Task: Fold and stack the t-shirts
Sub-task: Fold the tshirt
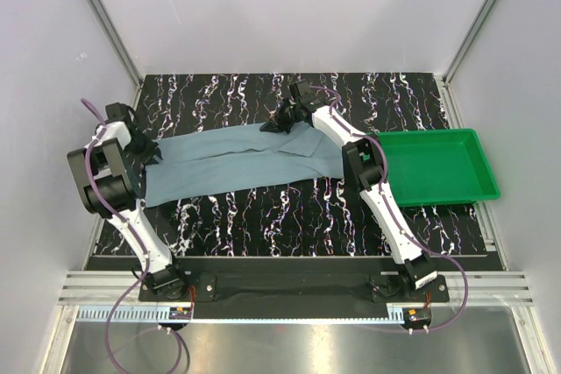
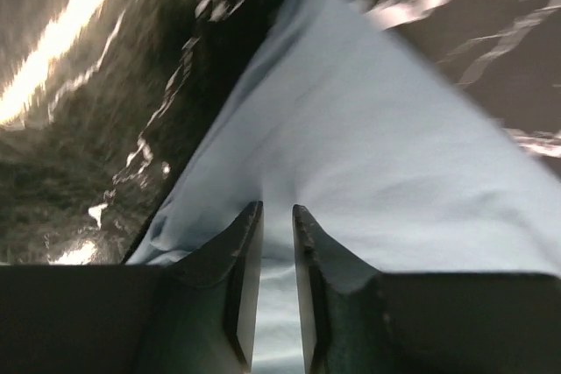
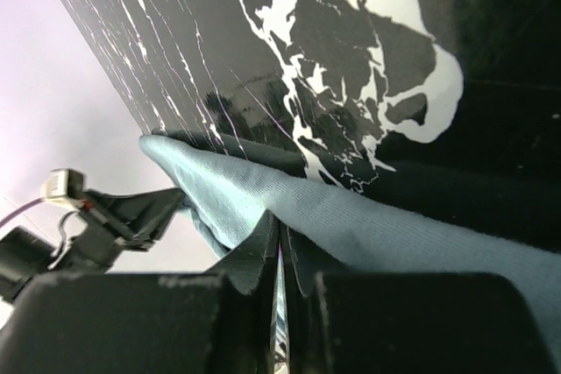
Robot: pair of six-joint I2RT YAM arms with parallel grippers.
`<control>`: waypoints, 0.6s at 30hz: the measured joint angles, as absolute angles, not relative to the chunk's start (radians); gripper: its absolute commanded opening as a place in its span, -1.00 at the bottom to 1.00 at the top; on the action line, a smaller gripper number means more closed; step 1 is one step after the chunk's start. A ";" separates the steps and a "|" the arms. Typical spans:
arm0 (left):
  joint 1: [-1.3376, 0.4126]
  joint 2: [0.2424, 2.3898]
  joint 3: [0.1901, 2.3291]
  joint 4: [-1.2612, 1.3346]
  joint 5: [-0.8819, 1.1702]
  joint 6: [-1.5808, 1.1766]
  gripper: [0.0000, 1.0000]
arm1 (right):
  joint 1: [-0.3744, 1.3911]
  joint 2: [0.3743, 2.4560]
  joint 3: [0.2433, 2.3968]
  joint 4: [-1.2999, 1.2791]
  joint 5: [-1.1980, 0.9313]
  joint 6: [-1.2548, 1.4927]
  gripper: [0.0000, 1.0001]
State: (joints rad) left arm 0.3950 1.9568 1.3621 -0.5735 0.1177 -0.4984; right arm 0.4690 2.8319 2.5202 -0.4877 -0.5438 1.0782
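The dusty blue-grey t-shirt [image 1: 237, 164] lies stretched in a long band across the black marbled table [image 1: 263, 216]. My left gripper [image 1: 151, 153] is at the shirt's left end. In the left wrist view its jaws [image 2: 277, 208] stand narrowly apart with the cloth [image 2: 368, 146] lying beneath them and fanning away from the tips. My right gripper [image 1: 282, 122] holds the shirt's back edge, just right of its middle, near the back of the table. In the right wrist view its jaws [image 3: 282, 221] are pressed together on a fold of the cloth [image 3: 368, 216], down at the tabletop.
A green plastic tray [image 1: 434, 168] sits at the right edge of the table, beside the right arm. White walls and metal frame posts close in the table on three sides. Bare tabletop shows in front of the shirt.
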 measured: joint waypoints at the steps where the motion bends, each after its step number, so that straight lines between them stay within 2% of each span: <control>1: 0.394 1.969 1.362 -0.591 0.105 -0.511 -0.53 | 0.469 2.832 2.521 -0.489 -0.544 1.078 -0.85; 10: 0.408 1.961 1.375 -0.670 -0.048 -0.573 -0.51 | 0.462 2.832 2.527 -0.508 -0.548 1.077 -0.85; 15: 0.421 1.958 1.397 -0.719 -0.123 -0.565 -0.43 | 0.457 2.832 2.532 -0.523 -0.550 1.076 -0.85; 18: 0.420 1.958 1.422 -0.725 -0.144 -0.535 -0.37 | 0.454 2.832 2.534 -0.528 -0.553 1.066 -0.72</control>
